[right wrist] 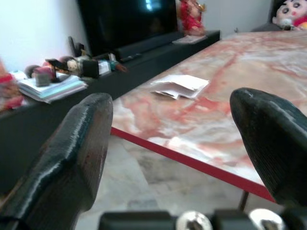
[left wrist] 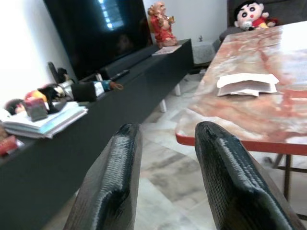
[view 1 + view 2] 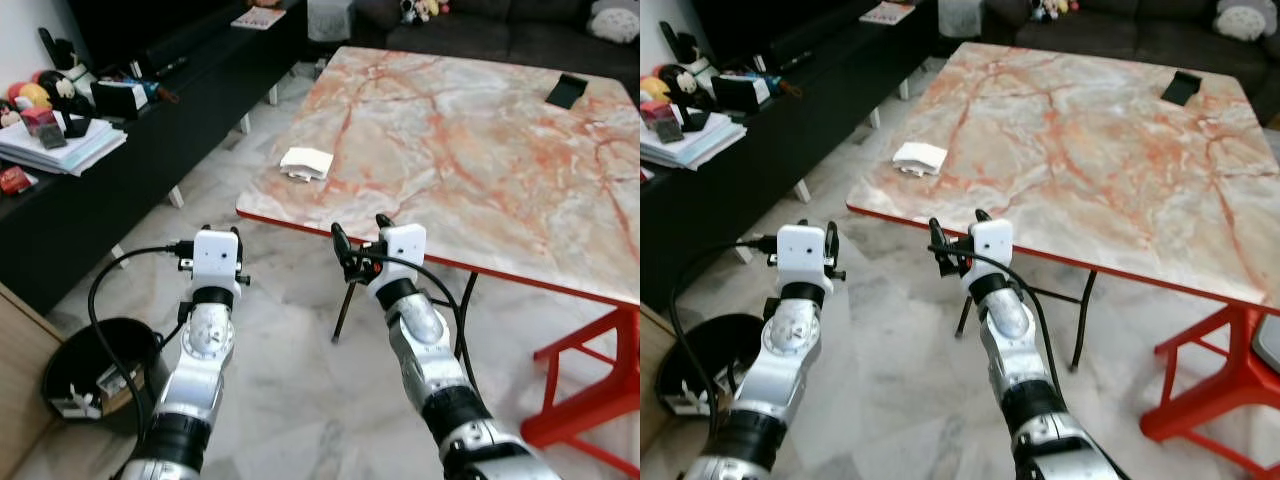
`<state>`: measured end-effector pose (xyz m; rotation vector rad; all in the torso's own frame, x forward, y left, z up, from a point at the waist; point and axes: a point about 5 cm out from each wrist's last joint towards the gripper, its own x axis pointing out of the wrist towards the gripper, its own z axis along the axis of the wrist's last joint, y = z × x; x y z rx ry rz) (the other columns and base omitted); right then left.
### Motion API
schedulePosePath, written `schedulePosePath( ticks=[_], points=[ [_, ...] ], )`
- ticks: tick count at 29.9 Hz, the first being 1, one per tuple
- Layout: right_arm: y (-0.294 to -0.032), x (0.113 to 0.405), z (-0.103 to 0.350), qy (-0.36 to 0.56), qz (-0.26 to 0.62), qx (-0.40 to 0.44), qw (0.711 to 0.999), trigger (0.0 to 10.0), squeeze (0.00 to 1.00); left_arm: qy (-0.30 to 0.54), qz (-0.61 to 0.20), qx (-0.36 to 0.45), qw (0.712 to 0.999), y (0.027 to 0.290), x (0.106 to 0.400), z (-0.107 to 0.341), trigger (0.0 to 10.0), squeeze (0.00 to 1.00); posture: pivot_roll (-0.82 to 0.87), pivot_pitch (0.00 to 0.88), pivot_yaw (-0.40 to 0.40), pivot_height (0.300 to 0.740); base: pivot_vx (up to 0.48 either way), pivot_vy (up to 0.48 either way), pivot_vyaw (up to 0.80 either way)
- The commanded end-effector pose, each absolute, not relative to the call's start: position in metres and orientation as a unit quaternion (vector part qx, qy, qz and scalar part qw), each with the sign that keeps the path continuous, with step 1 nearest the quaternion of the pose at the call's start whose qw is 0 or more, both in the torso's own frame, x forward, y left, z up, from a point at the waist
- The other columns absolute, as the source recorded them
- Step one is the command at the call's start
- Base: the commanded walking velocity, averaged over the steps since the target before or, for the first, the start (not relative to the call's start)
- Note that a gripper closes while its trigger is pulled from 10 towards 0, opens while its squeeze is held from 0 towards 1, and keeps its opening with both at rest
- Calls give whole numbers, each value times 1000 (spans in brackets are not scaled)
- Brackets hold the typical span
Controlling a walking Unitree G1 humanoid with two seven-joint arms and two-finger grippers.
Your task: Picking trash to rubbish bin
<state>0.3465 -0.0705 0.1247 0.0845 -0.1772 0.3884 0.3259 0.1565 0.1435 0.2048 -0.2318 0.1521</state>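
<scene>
White crumpled paper (image 3: 306,162) is seen on the marble-patterned worktop with the red edge (image 3: 480,160), near its left border, at about 11 o'clock from the right gripper (image 3: 357,240), whose fingers are spread wide and empty. The left gripper (image 3: 211,262) is slightly parted, also empty, and farther away. The paper's long axis runs along the worktop edge. The round black rubbish bin (image 3: 100,375) stands at 8 o'clock on the floor. No writing can be read.
</scene>
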Motion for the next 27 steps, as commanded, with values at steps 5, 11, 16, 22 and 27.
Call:
schedulePosePath(
  ticks=[5, 11, 16, 22, 27],
  points=[
    [-74, 347, 128, -96, 188, 45, 976, 10000, 0, -124, 72, 92, 985, 151, 327, 148, 10000, 0, 117, 92, -2, 740, 332, 0, 0],
    [-75, 348, 129, -98, 185, 49, 977, 10000, 0, -124, 72, 92, 985, 152, 327, 148, 10000, 0, 115, 100, 0, 740, 338, 0, 0],
    [-75, 347, 127, -95, 190, 37, 976, 10000, 0, -123, 73, 91, 985, 152, 327, 148, 10000, 0, 115, 104, -2, 740, 343, 0, 0],
    [-73, 346, 126, -93, 191, 50, 976, 10000, 0, -123, 75, 91, 985, 153, 327, 148, 10000, 0, 120, 101, -4, 740, 346, 0, 284],
    [-73, 347, 128, -96, 191, 49, 976, 10000, 0, -124, 77, 91, 985, 154, 327, 148, 10000, 0, 121, 100, -4, 740, 349, 0, 0]
  ],
)
